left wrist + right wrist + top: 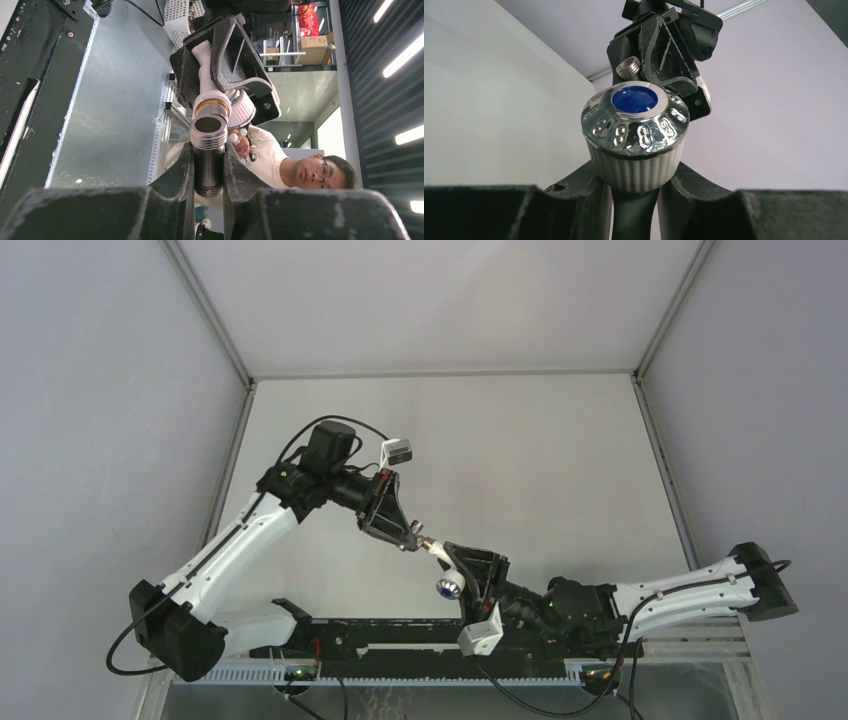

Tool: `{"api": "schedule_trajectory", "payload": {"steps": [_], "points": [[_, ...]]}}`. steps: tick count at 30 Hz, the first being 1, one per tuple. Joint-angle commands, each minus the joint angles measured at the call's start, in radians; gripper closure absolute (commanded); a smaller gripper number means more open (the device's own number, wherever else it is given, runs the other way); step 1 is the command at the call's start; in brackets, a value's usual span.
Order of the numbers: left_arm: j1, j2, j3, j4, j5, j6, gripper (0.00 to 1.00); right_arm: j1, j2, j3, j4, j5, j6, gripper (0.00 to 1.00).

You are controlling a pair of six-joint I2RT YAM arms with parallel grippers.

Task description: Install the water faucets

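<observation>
My left gripper (pixel 412 541) is shut on the grey metal fitting (pixel 208 165), whose threaded end (pixel 208 132) sticks out past the fingertips. My right gripper (pixel 458 568) is shut on the white plastic tap (pixel 206 82), just below its ribbed knob (pixel 636 125) with the chrome top and blue cap. Both parts are held in the air above the table's middle. The tap's brass-ringed end (pixel 212 104) meets the fitting's threaded end. In the right wrist view the fitting's other end (pixel 628 67) shows in the left gripper (pixel 659 45) behind the knob. The knob shows in the top view (pixel 448 588).
The white table (pixel 540 460) has grey walls on three sides. A black rail with cable ducts (pixel 400 640) runs along the near edge between the arm bases. A person (pixel 300 167) shows in the background of the left wrist view.
</observation>
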Motion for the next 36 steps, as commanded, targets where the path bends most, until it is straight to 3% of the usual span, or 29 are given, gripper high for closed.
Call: {"api": "schedule_trajectory", "payload": {"steps": [1,31,36], "points": [[-0.012,-0.007,0.039,-0.002,0.001,0.014,1.0,0.006,0.011,0.047,0.061,-0.02,-0.008,1.0],[-0.043,0.038,0.092,0.0,-0.011,0.0,1.0,0.006,0.053,0.054,0.056,-0.041,0.019,1.0],[-0.043,0.023,0.083,0.067,-0.047,-0.069,1.0,0.006,0.05,0.055,0.047,-0.027,0.025,1.0]]}}
